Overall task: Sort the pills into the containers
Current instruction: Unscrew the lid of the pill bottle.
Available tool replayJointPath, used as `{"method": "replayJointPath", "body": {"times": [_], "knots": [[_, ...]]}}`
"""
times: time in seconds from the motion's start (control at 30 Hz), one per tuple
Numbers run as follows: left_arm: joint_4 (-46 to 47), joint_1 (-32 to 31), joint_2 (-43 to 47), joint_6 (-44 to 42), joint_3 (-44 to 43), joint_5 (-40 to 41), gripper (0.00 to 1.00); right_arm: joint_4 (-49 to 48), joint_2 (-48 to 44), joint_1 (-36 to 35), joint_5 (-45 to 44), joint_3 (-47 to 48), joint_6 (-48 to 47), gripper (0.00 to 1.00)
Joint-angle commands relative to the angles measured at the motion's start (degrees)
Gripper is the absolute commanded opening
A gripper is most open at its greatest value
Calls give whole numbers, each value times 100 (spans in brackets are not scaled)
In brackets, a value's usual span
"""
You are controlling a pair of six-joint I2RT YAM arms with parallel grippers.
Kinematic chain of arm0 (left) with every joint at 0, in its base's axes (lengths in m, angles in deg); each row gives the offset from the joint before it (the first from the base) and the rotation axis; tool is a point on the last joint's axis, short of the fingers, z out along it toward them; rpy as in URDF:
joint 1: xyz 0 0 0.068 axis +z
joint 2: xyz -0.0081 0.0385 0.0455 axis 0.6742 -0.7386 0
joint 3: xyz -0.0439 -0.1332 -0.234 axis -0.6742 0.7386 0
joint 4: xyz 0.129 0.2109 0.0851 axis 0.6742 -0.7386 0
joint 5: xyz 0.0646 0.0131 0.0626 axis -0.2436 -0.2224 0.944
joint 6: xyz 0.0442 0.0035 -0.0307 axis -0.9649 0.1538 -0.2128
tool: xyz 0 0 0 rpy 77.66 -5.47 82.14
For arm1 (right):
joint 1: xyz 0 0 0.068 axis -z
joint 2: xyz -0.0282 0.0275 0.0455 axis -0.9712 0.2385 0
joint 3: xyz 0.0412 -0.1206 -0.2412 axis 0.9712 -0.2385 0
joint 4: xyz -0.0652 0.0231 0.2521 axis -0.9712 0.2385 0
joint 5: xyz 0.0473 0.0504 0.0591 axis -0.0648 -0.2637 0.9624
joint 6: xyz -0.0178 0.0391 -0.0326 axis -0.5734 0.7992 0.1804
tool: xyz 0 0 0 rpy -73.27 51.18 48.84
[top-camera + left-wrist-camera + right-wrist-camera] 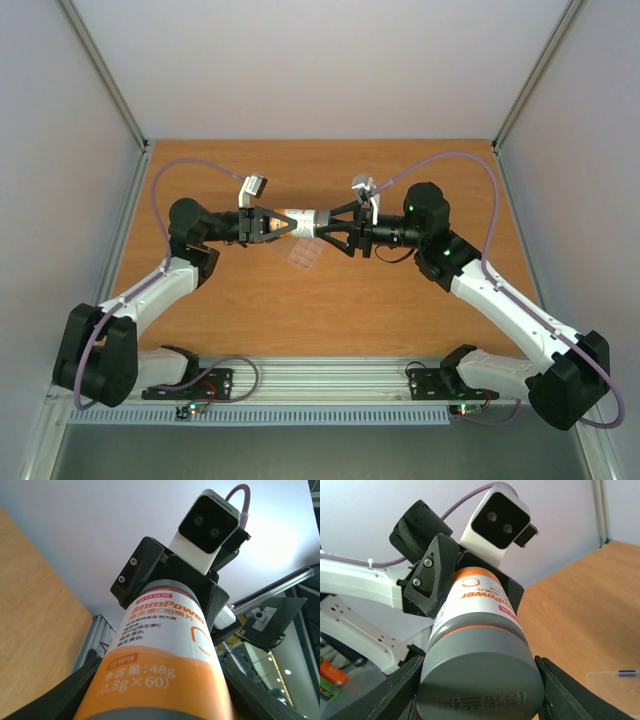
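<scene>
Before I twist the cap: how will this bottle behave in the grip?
The bottle shows no denting where gripped, so probably stiff. Its glossy round body may spin in the left gripper. Laid sideways it would likely roll; the flat grey cap could stand it.

Tally by kind
One orange-and-white bottle (300,219), one clear pill box (306,257), two arms: left arm (163,281), right arm (503,296).

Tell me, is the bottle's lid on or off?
On. The grey lid covers the end of the orange and white bottle, which is held sideways.
</scene>
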Motion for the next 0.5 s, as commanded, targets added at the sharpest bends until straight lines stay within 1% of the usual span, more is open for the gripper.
{"method": "replayJointPath", "body": {"times": [0.0, 0.07, 0.17, 0.27, 0.3, 0.33, 0.37, 0.43, 0.47], "knots": [[576, 449, -234, 1021, -217, 773, 13, -10, -642, -163, -24, -174, -943, 19], [491, 444, -232, 990, -277, 749, 13, -8, -695, -255, -192, -259, -1025, 19], [79, 432, -177, 749, -346, 703, 13, -42, -699, -313, -370, -323, -1081, 19], [-43, 432, -105, 618, -310, 691, 13, 49, -729, -371, -637, -282, -1246, 21], [-50, 431, -87, 615, -286, 691, 13, 104, -734, -384, -733, -253, -1311, 22], [-50, 432, -70, 619, -270, 697, 13, 168, -729, -398, -875, -219, -1393, 28], [-47, 425, -60, 629, -247, 704, 13, 263, -695, -419, -1021, -178, -1501, 31], [-94, 418, -28, 636, -225, 735, 12, 449, -630, -446, -1229, -79, -1636, 35], [-136, 412, 0, 619, -214, 761, 12, 512, -602, -438, -1233, -30, -1640, 42]]}}
